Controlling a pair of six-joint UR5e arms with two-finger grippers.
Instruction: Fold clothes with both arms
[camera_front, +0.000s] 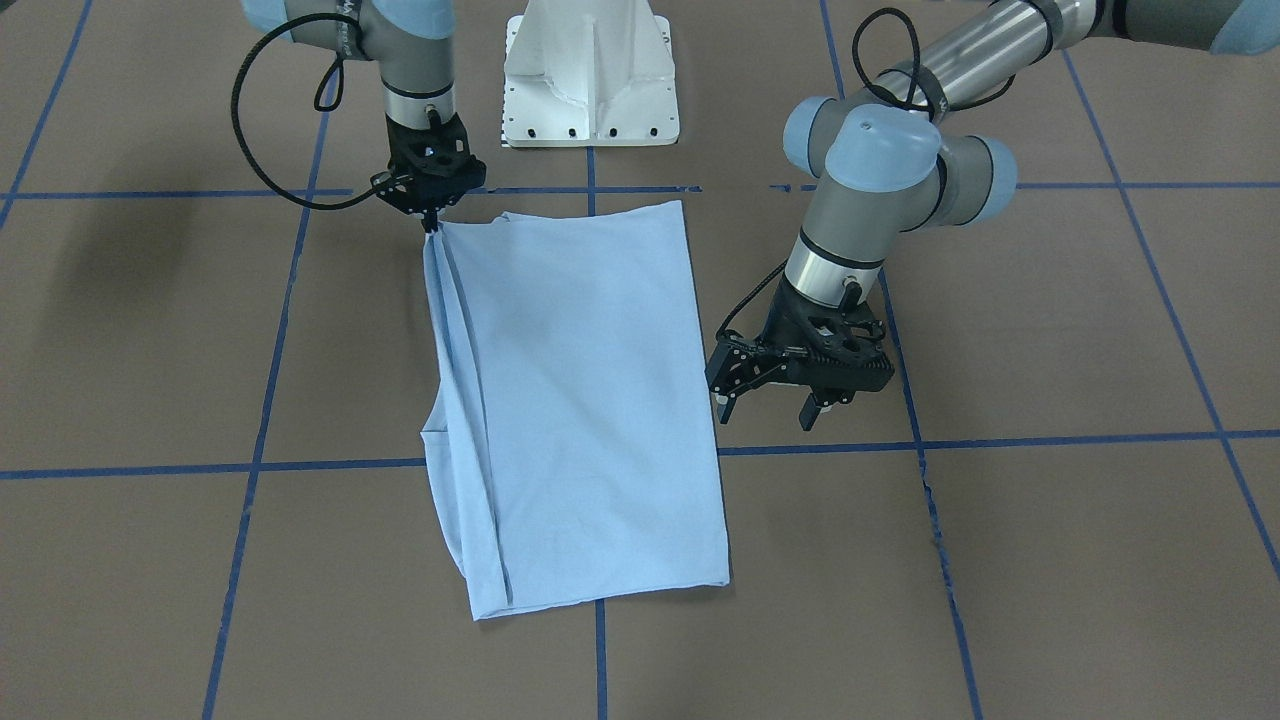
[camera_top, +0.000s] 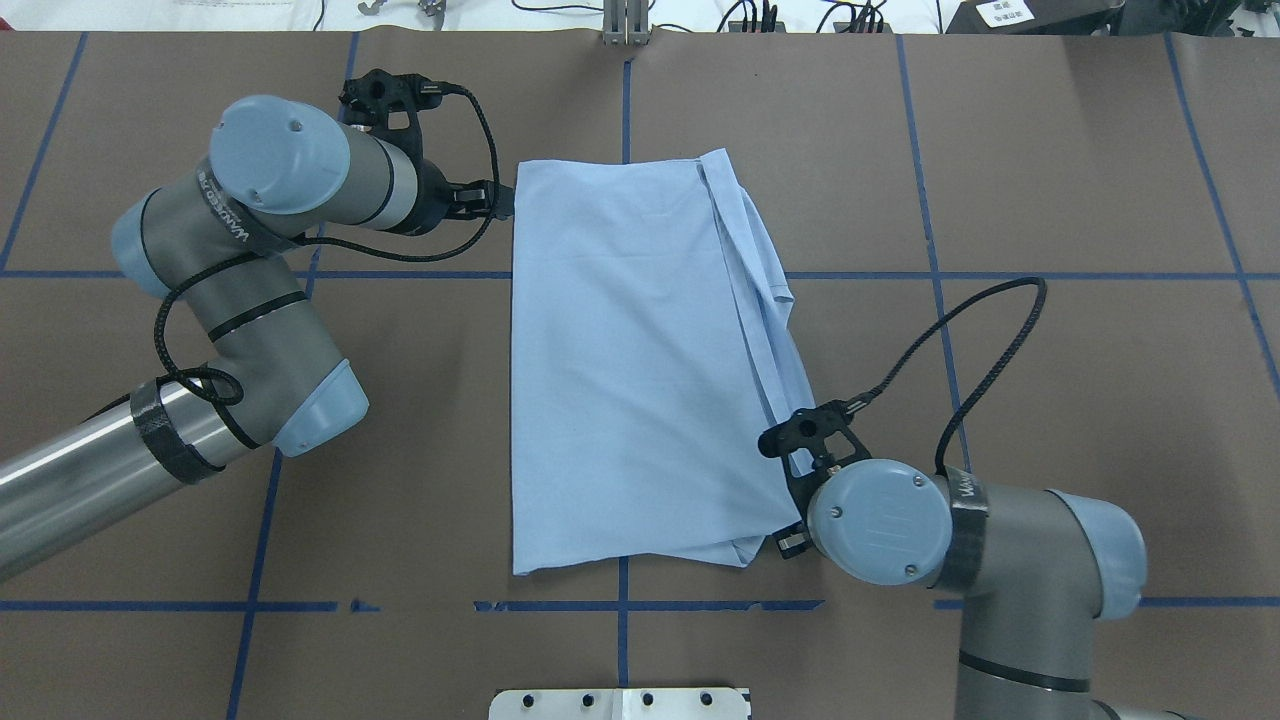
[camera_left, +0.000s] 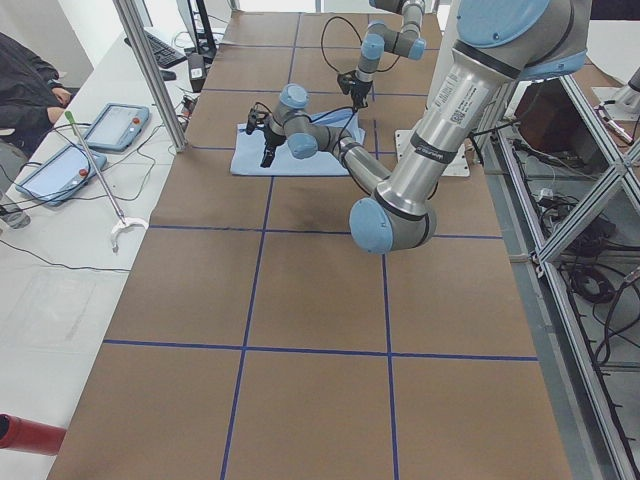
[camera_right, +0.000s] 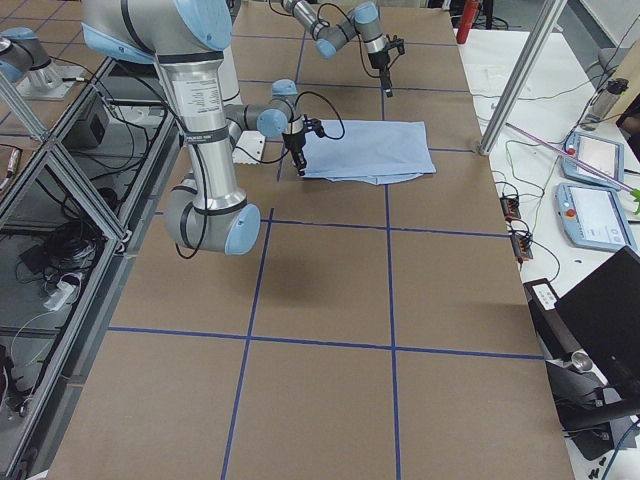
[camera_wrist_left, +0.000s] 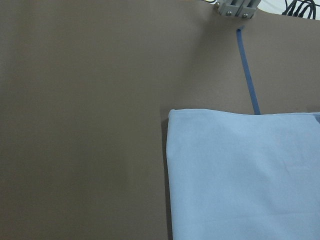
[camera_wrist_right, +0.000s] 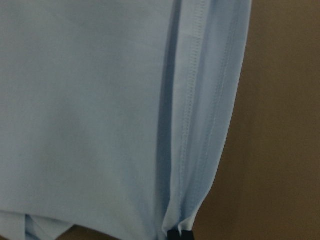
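The clothes, one light blue T-shirt (camera_front: 580, 400), lie folded into a long rectangle on the brown table (camera_front: 1050, 330), with doubled layers along one long side (camera_top: 760, 300). No print or collar shows. My right gripper (camera_front: 432, 222) is shut on the shirt's corner nearest the robot base and lifts it a little. In the right wrist view the stitched hem (camera_wrist_right: 195, 100) runs down to a black fingertip. My left gripper (camera_front: 767, 412) hangs open beside the opposite long edge, above the table and holding nothing. The left wrist view looks down on a far corner of the shirt (camera_wrist_left: 245, 175).
The white pedestal base (camera_front: 590, 80) stands at the table's robot side. Blue tape lines (camera_front: 1000, 440) cross the brown surface. Off the table, in the exterior left view, are tablets (camera_left: 115, 125), a metal post (camera_left: 150, 70) and a seated person (camera_left: 25, 90).
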